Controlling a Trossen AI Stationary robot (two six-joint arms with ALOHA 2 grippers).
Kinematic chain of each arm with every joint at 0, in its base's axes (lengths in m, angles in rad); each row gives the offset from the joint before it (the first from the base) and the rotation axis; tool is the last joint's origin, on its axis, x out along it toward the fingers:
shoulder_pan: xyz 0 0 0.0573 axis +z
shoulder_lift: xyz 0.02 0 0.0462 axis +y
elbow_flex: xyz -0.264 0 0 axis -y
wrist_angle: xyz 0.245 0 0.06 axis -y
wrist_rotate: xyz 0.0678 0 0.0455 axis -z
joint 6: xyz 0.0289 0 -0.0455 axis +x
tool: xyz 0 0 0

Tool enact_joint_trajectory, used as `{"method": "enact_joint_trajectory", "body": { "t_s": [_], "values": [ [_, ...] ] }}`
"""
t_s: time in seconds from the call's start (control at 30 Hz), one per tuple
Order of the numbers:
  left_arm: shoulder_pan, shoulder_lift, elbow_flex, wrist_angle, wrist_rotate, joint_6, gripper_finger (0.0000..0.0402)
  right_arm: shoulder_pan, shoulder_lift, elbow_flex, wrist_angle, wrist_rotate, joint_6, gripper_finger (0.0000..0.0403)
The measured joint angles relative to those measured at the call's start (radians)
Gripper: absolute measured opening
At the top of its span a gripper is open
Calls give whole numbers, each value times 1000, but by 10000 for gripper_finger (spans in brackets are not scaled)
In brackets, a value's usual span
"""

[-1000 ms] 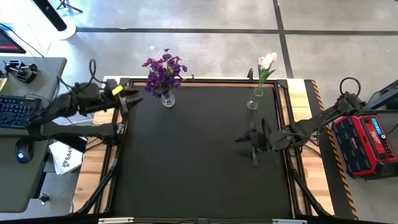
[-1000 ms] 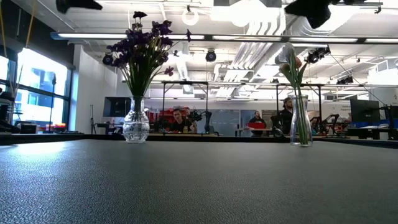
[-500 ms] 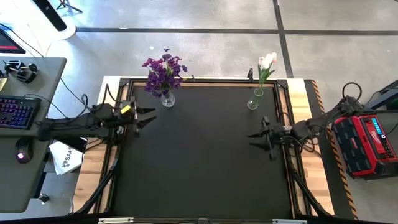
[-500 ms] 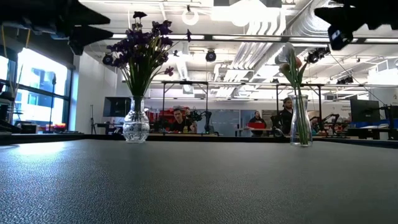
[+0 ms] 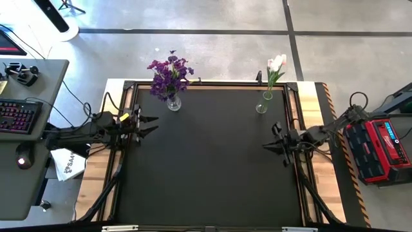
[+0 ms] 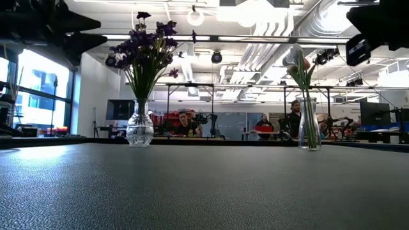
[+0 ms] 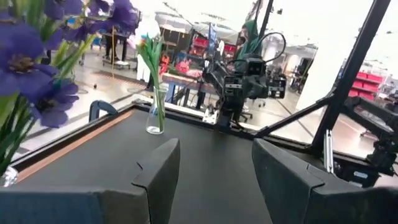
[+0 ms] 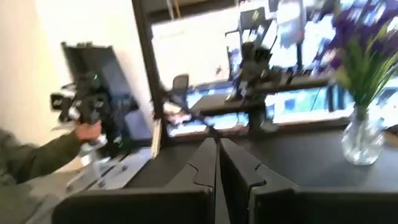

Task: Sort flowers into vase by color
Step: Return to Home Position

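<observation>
Purple flowers (image 5: 169,72) stand with their stems in a round glass vase (image 6: 139,130) at the far left of the black mat. Pink and white tulips (image 5: 275,66) stand in a slim glass vase (image 6: 309,125) at the far right. My left gripper (image 5: 151,124) hovers open at the mat's left edge, near side of the purple vase, with nothing between its fingers (image 7: 163,174). My right gripper (image 5: 266,147) hovers shut and empty near the mat's right edge, on the near side of the tulip vase. No loose flowers show on the mat.
A red tool case (image 5: 378,146) sits past the table's right edge, and a desk with a keyboard (image 5: 17,116) past the left. A wooden border (image 5: 96,174) frames the mat. People stand in the room beyond; a green sleeve (image 8: 37,158) shows near the right arm.
My right gripper has drawn back toward the table's right edge, and its fingers have gone from wide open to shut on nothing. My left gripper has moved from beside the purple vase toward the near edge. Both vases have stayed put.
</observation>
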Motion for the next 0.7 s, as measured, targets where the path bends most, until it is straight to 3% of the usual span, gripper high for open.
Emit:
{"method": "enact_joint_trajectory", "body": {
  "t_s": [0.17,0.43,0.7],
  "values": [
    [0,-51,-24,-20,-3,2,187,-65,-60,0,-17,10,-68,2],
    [1,-75,-24,-64,-10,60,187,-256,-206,0,-187,-153,2,0],
    [1,-77,-24,-141,-8,96,187,-355,-205,0,-313,-307,3,0]
  ]
}}
